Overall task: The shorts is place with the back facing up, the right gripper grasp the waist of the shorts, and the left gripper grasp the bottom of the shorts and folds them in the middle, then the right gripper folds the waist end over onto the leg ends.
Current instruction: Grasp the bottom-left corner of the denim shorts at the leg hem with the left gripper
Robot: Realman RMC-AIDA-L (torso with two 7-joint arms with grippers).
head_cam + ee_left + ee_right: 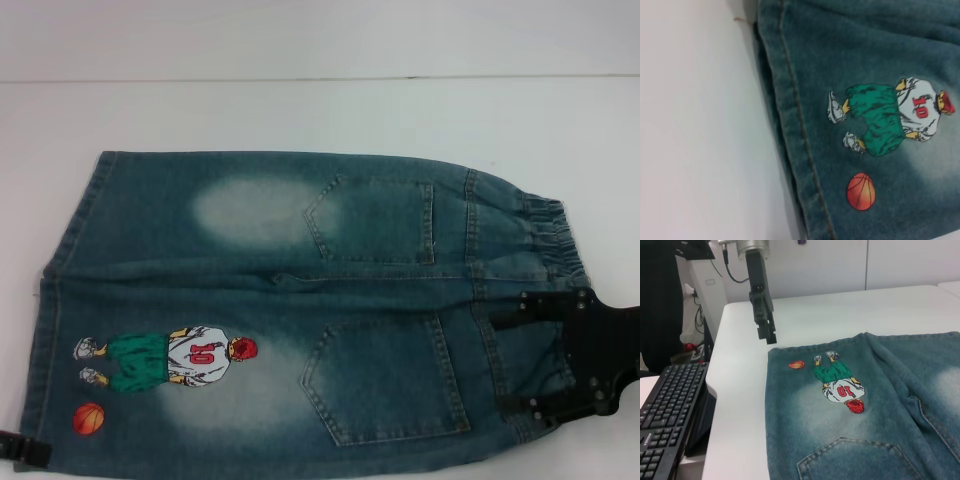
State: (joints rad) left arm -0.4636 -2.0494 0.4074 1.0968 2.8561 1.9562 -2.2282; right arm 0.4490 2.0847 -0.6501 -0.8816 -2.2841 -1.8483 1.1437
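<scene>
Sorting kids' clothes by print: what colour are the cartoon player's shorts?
Green; the cartoon player on the shorts shows best in the left wrist view.

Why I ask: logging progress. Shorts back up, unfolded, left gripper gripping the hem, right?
No: the right wrist view shows the left gripper hanging above the table beside the hem, not gripping it. The shorts do lie back up, unfolded.
</scene>
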